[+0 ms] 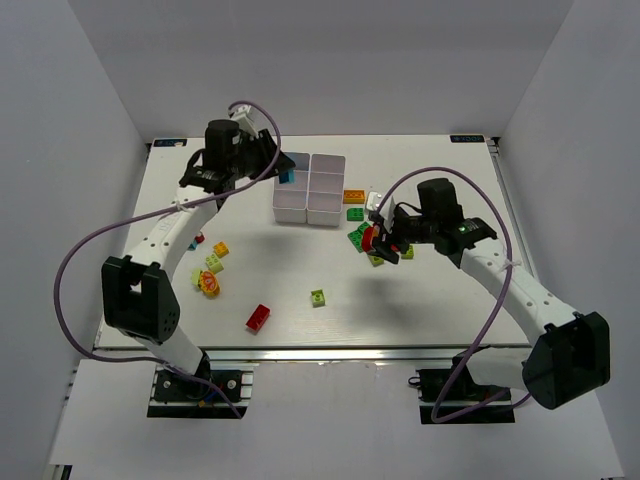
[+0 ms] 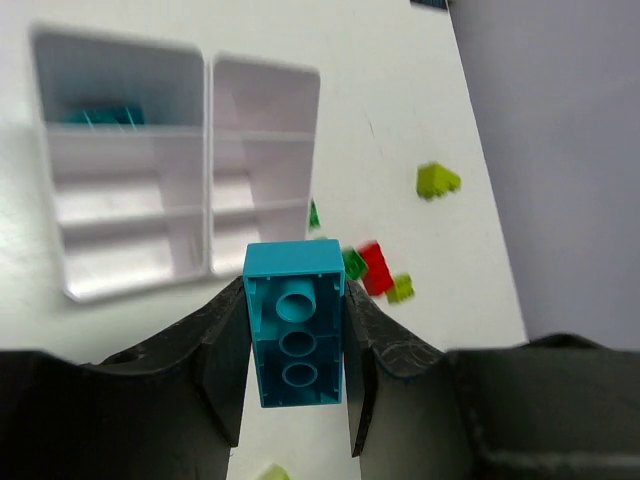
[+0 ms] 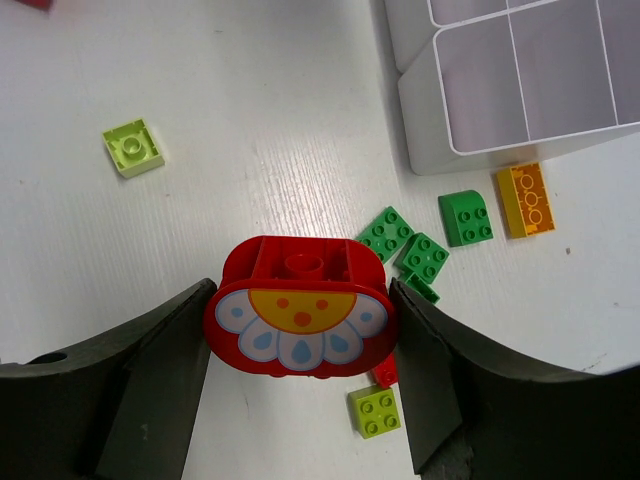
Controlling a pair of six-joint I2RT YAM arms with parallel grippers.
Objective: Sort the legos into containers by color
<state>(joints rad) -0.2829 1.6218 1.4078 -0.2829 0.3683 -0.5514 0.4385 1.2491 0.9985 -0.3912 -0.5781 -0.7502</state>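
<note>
My left gripper (image 1: 281, 170) is shut on a light blue brick (image 2: 295, 330) and holds it above the left side of the white six-compartment tray (image 1: 290, 213). In the left wrist view the tray (image 2: 208, 150) lies ahead, with a light blue brick (image 2: 100, 115) in its far left compartment. My right gripper (image 1: 377, 240) is shut on a red rounded brick with a flower print (image 3: 300, 315), held above a cluster of green bricks (image 3: 405, 240) right of the tray. The tray's near corner shows in the right wrist view (image 3: 425, 120).
Loose on the table: an orange brick (image 1: 353, 196), a lime brick (image 1: 318, 297), a red brick (image 1: 258, 317), and at the left a yellow brick (image 1: 220, 249), a lime brick (image 1: 214, 264) and a red flower brick (image 1: 207, 284). Grey walls surround the table.
</note>
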